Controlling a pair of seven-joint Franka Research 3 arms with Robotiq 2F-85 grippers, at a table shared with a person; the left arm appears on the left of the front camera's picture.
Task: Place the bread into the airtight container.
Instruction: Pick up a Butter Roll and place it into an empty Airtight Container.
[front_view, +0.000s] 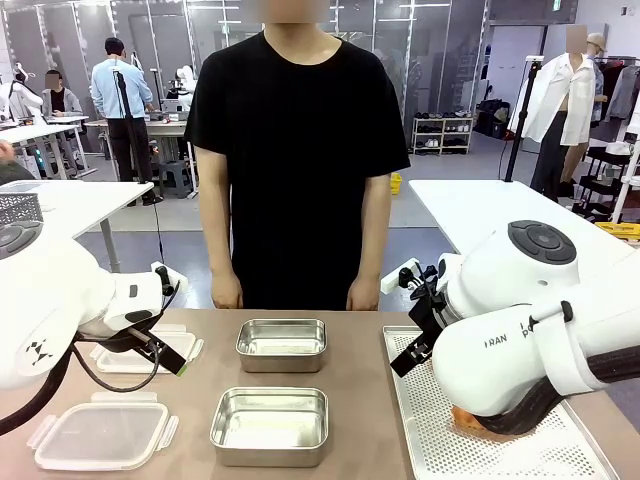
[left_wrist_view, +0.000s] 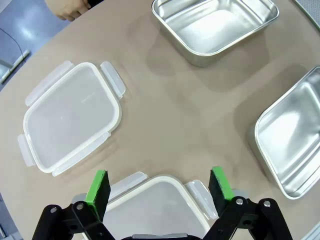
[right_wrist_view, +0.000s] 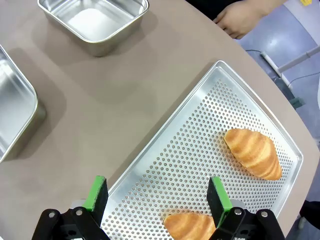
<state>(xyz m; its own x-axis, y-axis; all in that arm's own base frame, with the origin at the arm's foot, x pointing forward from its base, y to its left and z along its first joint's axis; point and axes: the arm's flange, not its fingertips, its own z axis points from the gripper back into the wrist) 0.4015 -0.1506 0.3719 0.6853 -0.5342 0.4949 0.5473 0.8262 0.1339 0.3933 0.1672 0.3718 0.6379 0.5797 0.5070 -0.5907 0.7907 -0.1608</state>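
Nothing is packed yet; two golden-brown bread rolls (right_wrist_view: 252, 152) lie on the holey silver tray (right_wrist_view: 200, 130); both shiny steel boxes (front_view: 281, 343) sit empty; the right end effector (right_wrist_view: 157, 192), spread apart, hangs over the tray; the left end effector (left_wrist_view: 160, 182) is apart too.

The tabletop (front_view: 360, 400) is coloured matte taupe. Two containers (front_view: 282, 344) at centre are finished in brushed silver. The lids (front_view: 100, 435) at left are rendered in translucent milky white. A silvery tray (front_view: 430, 420) at lower right is patterned with even rows of round holes. The bread (right_wrist_view: 252, 152) is coloured golden brown with paler ridges. Green pads (left_wrist_view: 98, 187) are borne by the black left gripper (left_wrist_view: 160, 189) and right gripper (right_wrist_view: 157, 195).
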